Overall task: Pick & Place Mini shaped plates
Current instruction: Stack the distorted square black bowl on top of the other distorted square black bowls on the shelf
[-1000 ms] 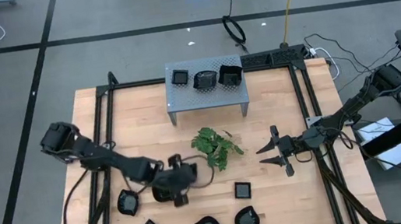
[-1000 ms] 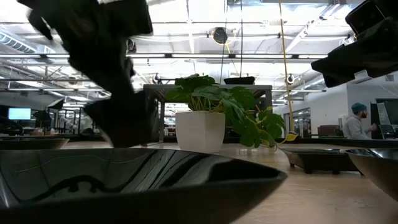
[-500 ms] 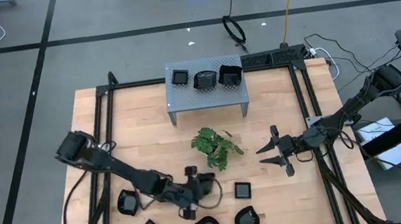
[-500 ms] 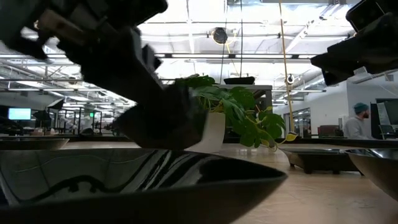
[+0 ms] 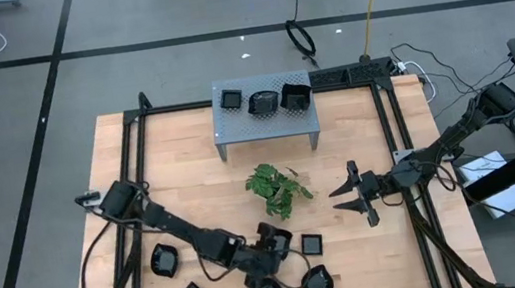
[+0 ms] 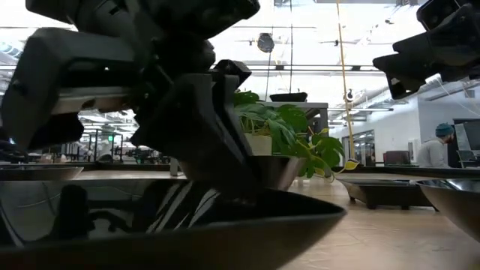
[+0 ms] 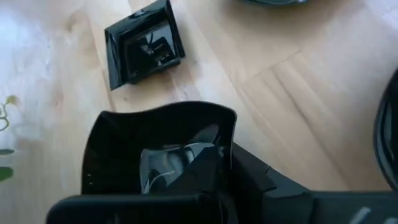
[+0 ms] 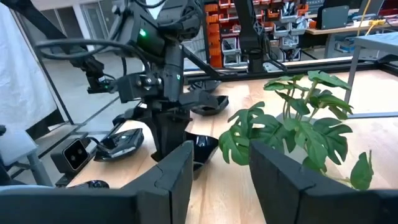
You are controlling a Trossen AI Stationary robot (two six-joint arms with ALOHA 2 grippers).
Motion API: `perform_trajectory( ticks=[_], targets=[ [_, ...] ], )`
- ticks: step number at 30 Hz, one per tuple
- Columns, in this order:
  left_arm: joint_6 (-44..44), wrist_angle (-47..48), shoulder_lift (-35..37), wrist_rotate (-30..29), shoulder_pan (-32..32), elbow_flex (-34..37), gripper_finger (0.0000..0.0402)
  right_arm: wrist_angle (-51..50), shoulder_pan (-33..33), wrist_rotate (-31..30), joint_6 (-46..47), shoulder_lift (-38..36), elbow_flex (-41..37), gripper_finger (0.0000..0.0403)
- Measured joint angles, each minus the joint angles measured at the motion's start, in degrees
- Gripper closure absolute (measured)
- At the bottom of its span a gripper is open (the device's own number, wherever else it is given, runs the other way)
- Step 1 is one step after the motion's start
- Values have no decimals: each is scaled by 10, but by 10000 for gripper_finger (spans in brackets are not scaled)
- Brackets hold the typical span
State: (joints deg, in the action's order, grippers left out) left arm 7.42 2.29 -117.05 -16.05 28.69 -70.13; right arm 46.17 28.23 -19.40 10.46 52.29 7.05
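**Fig.** Overhead, low & wrist views. Left arm reaches across the tabletop (image 5: 180, 165); left pincer (image 5: 274, 246) is low over the wood, betw. the sprig (image 5: 279, 188) and the row of loose plates (image 5: 165, 261) along the edge opp. the stand (image 5: 265, 123). A wavy-rimmed dish (image 7: 158, 146) sits at its tips; pinched or let go: cannot tell. A square plate (image 7: 144, 43) lies flat on the wood just beside that dish. Right pincer (image 5: 351, 194) hovers to the sprig's right, fingers spread, holding nothing. Three plates (image 5: 261, 103) sit in a row on top of the stand, well apart from both pincers. Person in the room behind, far right of low view.
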Motion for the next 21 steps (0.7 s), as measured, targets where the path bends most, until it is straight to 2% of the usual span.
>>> perform_trajectory(
  ticks=[5, 12, 16, 21],
  targets=[
    [-2, -3, 0, -1, 1, -11, 338, 0, 0, 0, 0, 0, 0, 256],
    [-5, 15, 9, -5, 6, -33, 277, 4, 0, 5, -8, 11, 18, 205],
    [-23, 70, 34, -6, 7, -62, 249, -4, 0, 33, -33, 56, 59, 180],
    [-92, 121, 87, -6, 8, -81, 233, -97, -1, 47, -86, 143, 145, 171]
  ],
)
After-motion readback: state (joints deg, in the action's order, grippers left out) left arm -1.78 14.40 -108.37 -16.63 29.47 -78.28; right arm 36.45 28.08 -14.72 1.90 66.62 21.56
